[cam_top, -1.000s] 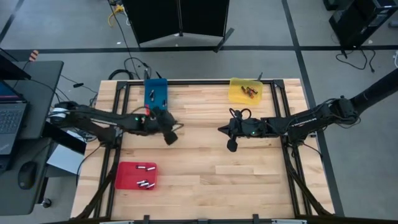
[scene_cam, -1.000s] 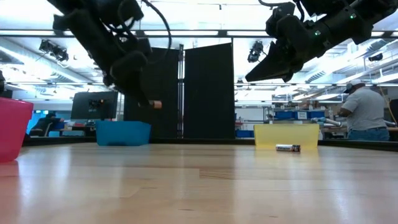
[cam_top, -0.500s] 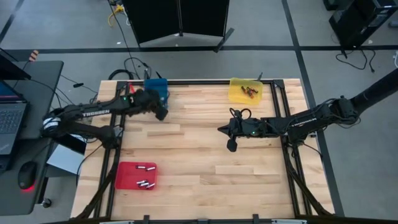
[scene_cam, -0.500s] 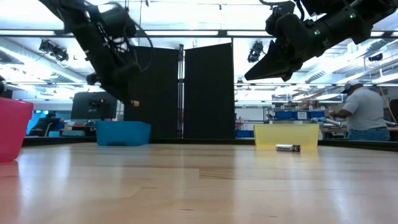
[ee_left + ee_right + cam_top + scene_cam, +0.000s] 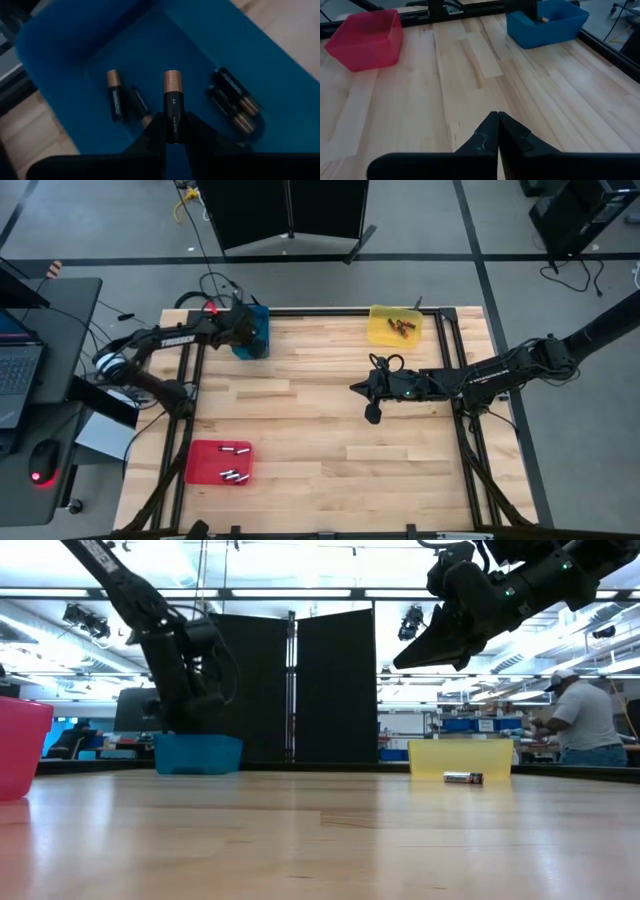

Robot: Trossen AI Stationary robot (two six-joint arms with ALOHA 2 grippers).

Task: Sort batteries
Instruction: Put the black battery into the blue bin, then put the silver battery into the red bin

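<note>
On the surface: a pale wood-plank top (image 5: 320, 430) inside a dark frame carries three trays, one at each far corner and one near the front left edge.
Left arm: it reaches along the far left side of the surface to the blue tray.
Right arm: it stretches in from the right and hangs above the middle of the surface, clear of the wood.
Red tray (image 5: 218, 462): front left, with several small batteries (image 5: 232, 474) lying loose in it.
Blue tray (image 5: 252, 330): far left corner; the left wrist view shows four copper-ended black cells (image 5: 230, 100) lying on its floor, two on each side of the held one.
Yellow tray (image 5: 394, 326): far right corner, with a cluster of small copper-brown cells (image 5: 402, 328) inside.
Left hand (image 5: 172, 131): directly above the blue tray, fingers clamped on an AA battery.
Right hand (image 5: 498, 125): fingertips pressed together, nothing between them.
AA battery (image 5: 173, 102): black body, copper end pointing away from the hand, held over the blue tray's floor.
Lone battery (image 5: 463, 778): lies flat on the wood just in front of the yellow tray in the low view.
</note>
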